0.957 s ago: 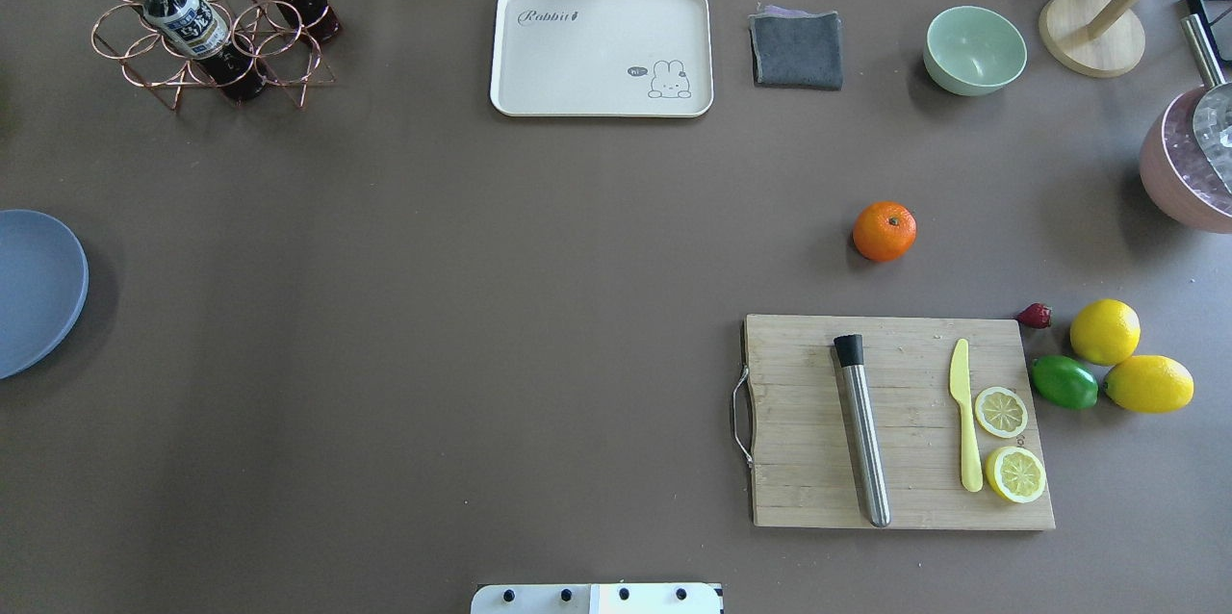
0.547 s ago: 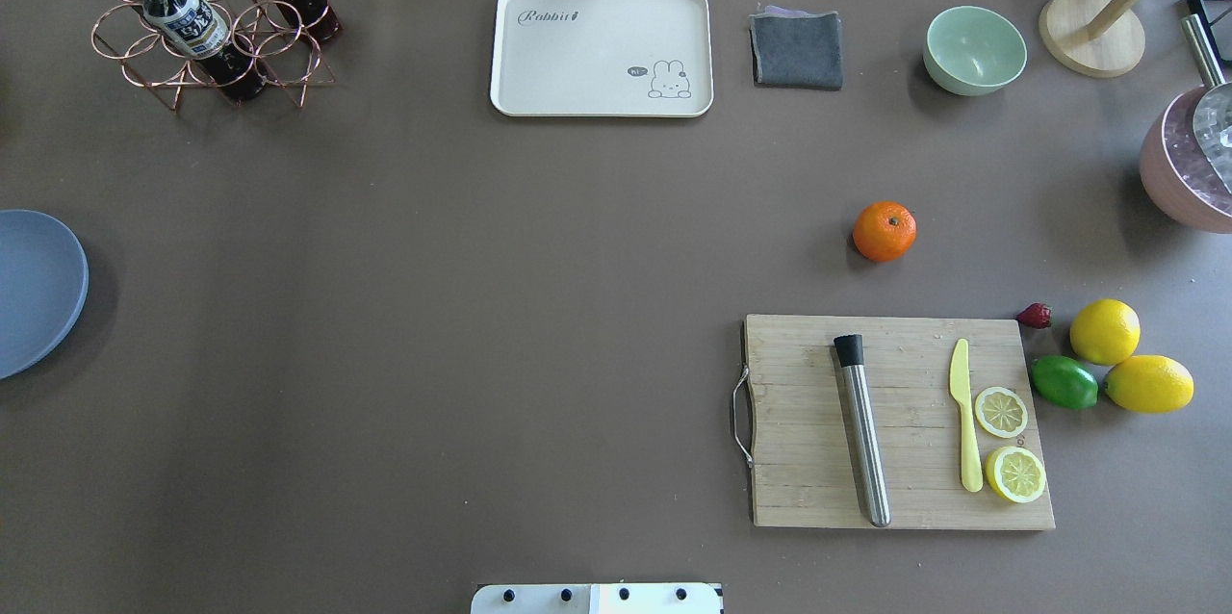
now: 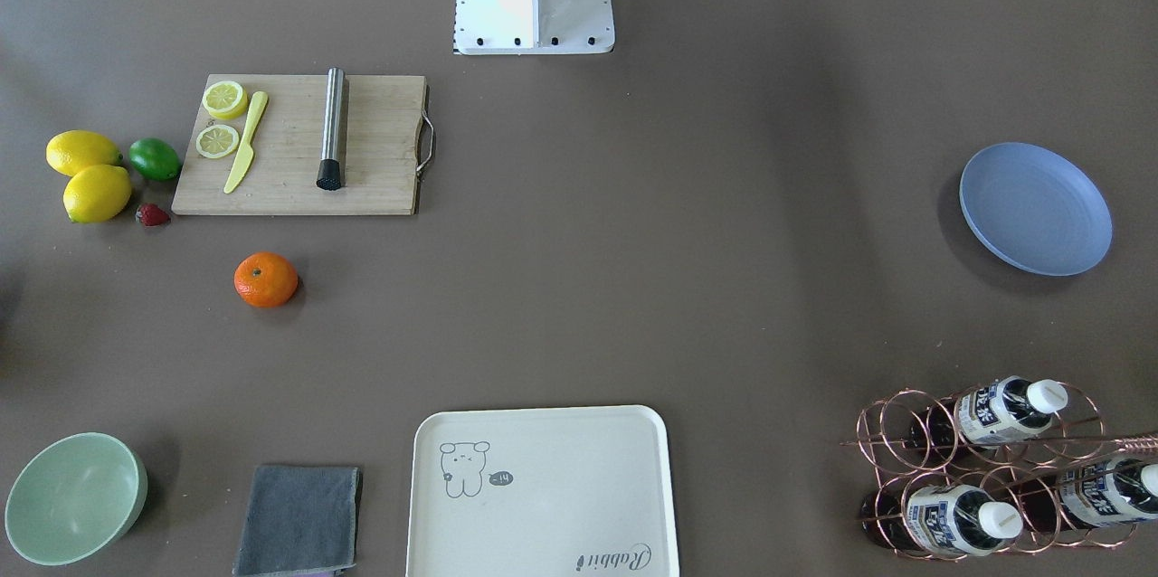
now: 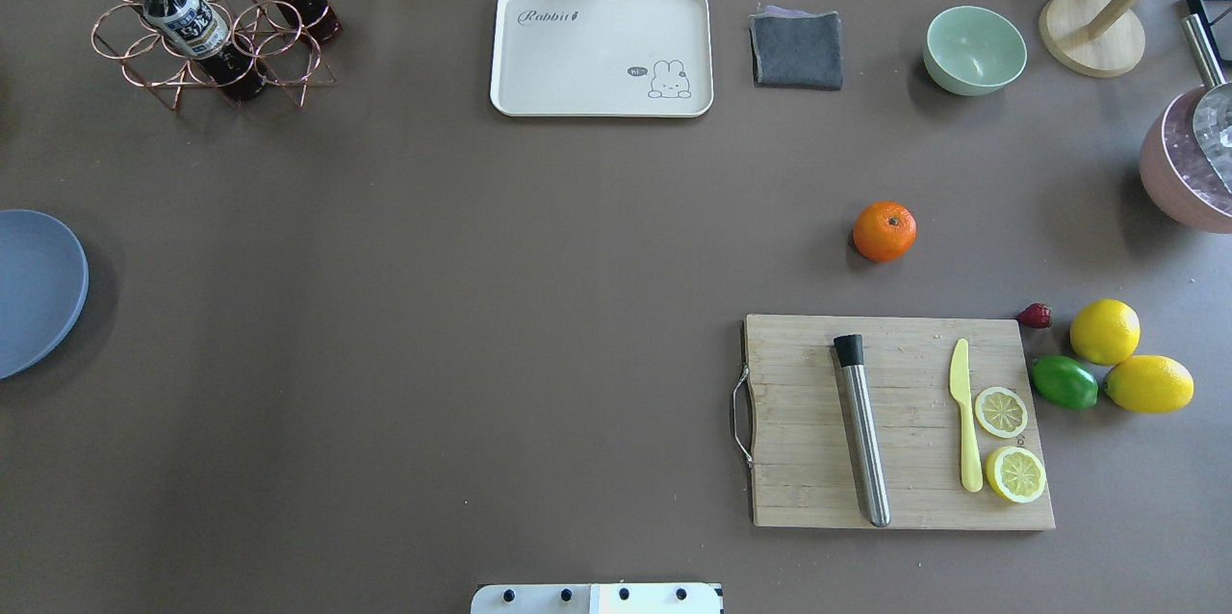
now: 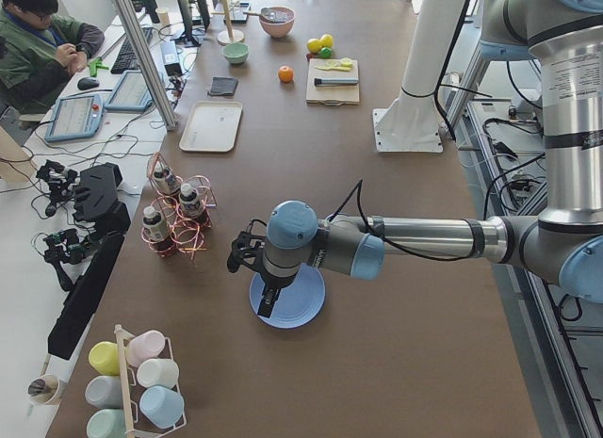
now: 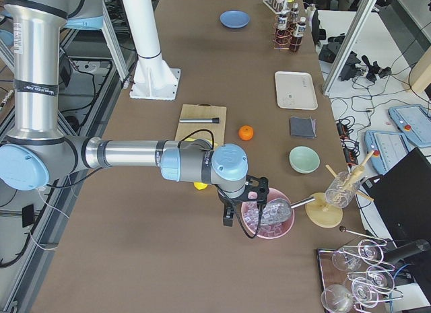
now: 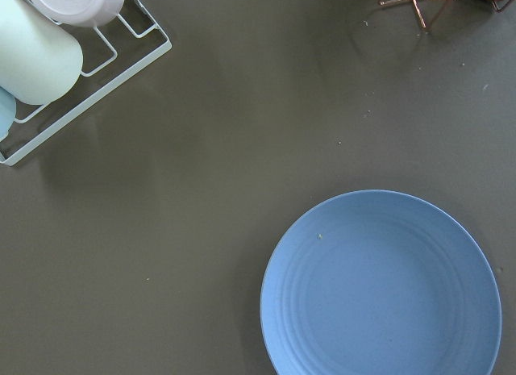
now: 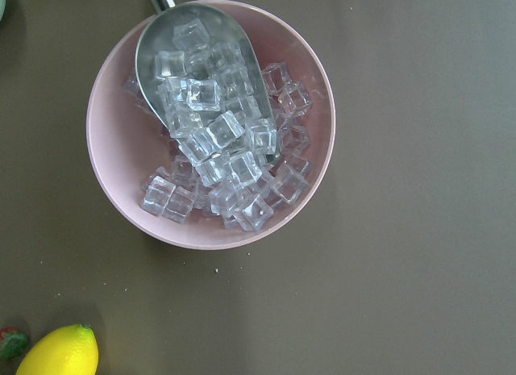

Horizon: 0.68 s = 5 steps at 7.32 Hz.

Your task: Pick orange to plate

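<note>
The orange (image 4: 884,231) (image 3: 265,279) rests on the brown table, just beyond the far edge of the cutting board (image 4: 895,422), with nothing touching it. At the table's left end lies the pale blue plate (image 3: 1035,208) (image 4: 34,292) (image 7: 379,286), with nothing on it. My left gripper (image 5: 267,301) hangs over the plate and appears only in the exterior left view, and it is open. My right gripper (image 6: 229,217) hovers above a pink bowl of ice, far from the orange, and it is open too.
Muddler, yellow knife and lemon slices lie on the board. Two lemons (image 4: 1126,359), a lime (image 4: 1064,382) and a strawberry sit to its right. Cream tray (image 4: 602,51), grey cloth (image 4: 796,48), mint bowl (image 4: 974,49), bottle rack (image 4: 207,12) and ice bowl (image 8: 210,125) line the edges.
</note>
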Each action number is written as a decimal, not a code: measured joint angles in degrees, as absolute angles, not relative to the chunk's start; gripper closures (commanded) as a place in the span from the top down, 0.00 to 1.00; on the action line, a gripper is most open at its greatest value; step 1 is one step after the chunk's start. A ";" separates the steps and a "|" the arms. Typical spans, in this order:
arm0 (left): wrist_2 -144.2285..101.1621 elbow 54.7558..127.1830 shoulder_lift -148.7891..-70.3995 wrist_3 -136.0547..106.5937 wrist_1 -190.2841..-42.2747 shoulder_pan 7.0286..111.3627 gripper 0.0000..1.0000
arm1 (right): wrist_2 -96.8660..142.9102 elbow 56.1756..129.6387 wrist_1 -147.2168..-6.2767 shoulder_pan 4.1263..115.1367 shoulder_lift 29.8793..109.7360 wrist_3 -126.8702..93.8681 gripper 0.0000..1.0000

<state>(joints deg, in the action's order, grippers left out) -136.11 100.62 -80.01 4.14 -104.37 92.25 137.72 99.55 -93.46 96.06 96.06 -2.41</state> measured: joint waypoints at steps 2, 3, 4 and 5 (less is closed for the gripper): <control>-136.14 100.71 -79.95 4.27 -104.55 92.28 0.98 | 137.73 99.58 -93.47 96.07 95.99 -2.49 1.00; -136.54 100.66 -80.06 4.31 -105.03 92.27 0.98 | 137.73 99.57 -93.45 96.07 95.94 -2.55 1.00; -137.93 100.51 -80.14 4.29 -105.81 92.24 0.98 | 137.72 99.56 -93.44 96.06 95.88 -2.60 1.00; -139.39 100.31 -80.38 4.26 -106.64 92.21 0.98 | 137.72 99.56 -93.43 96.06 95.81 -2.62 1.00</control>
<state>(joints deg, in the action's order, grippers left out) -139.39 100.31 -80.38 4.26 -106.64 92.21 137.72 99.56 -93.43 96.06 95.81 -2.62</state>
